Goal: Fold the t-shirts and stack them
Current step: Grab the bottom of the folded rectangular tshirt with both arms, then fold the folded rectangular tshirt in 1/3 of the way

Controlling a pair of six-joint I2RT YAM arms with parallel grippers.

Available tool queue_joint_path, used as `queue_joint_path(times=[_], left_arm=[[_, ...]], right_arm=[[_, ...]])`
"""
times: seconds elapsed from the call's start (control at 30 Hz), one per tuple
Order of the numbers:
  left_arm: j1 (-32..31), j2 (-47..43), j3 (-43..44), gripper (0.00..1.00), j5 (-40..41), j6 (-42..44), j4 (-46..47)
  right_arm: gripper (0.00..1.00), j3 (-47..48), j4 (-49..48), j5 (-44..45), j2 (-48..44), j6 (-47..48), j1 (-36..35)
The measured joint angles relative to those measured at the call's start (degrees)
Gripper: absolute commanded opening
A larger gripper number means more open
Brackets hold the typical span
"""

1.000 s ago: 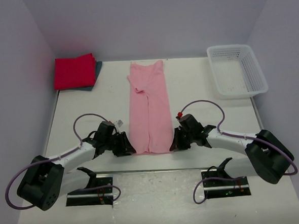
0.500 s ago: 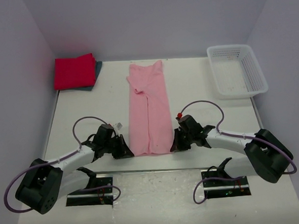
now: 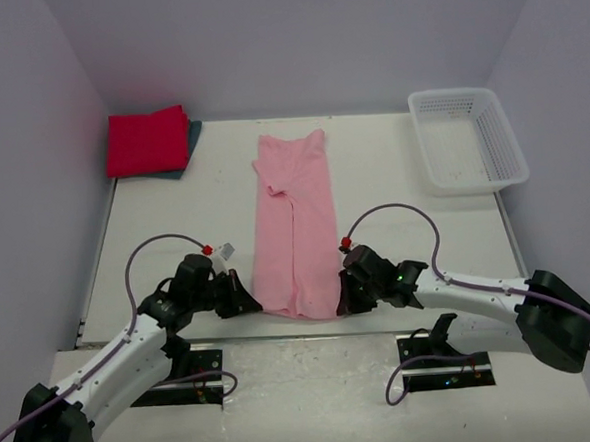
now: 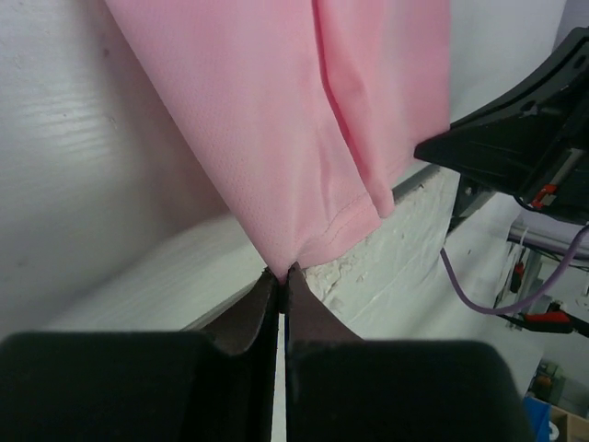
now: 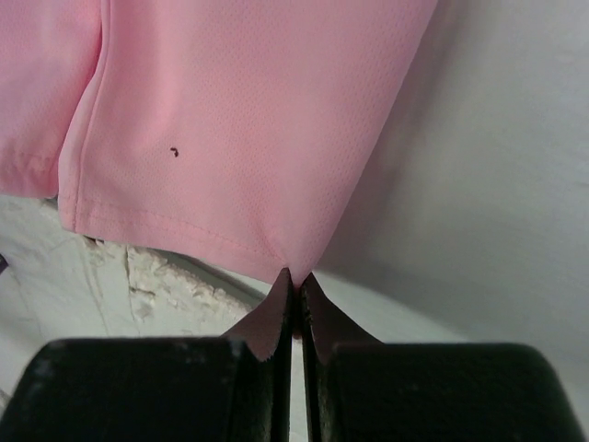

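Observation:
A pale pink t-shirt [image 3: 296, 231], folded into a long strip, lies down the middle of the table. My left gripper [image 3: 254, 306] is shut on its near left hem corner [image 4: 281, 269]. At the near right hem corner [image 5: 296, 273] my right gripper [image 3: 344, 303] is shut on the cloth. The hem end is lifted off the table and hangs between the two grippers. A crimson-red folded t-shirt [image 3: 147, 140] rests on a dark teal t-shirt [image 3: 192, 139] at the far left corner.
A white mesh basket [image 3: 467, 138] stands at the far right. The table's near edge [image 3: 302, 334] runs just below both grippers. Purple cables loop off each arm.
The left gripper closed on the hem corner. Both grippers pulled toward the near edge and lifted, drawing the pink t-shirt slightly nearer, with its hem off the table.

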State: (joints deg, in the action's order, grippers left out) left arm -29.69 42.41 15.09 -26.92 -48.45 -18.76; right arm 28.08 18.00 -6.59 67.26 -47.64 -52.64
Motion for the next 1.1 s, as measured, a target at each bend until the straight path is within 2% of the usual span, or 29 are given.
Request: queue_joint_path(times=[0.27,0.4,0.6,0.9,1.1], left_arm=[[-4.02,-13.46,-0.11,0.00,1.03,-3.56,-8.26],[-4.24,-13.99,1.53,0.00,4.24,-3.41,-12.55],[-4.46,-1.42,13.16,0.00,11.58,-0.26,-13.51],[-4.33,22.29,32.00,0.00,19.89,7.19,-9.49],[-1.60,33.75,40.72,0.00,23.61,11.58,-7.76]], right_arm=[[0.00,1.75,5.38,4.61,-2.82,-5.44,-10.69],[0.00,4.92,9.11,7.98,-3.58,-6.73,-12.22],[0.00,14.75,14.12,12.35,-0.92,-3.63,-8.39],[0.00,30.82,15.26,11.56,13.51,7.76,5.84],[0.00,38.01,15.91,9.70,21.59,13.09,13.11]])
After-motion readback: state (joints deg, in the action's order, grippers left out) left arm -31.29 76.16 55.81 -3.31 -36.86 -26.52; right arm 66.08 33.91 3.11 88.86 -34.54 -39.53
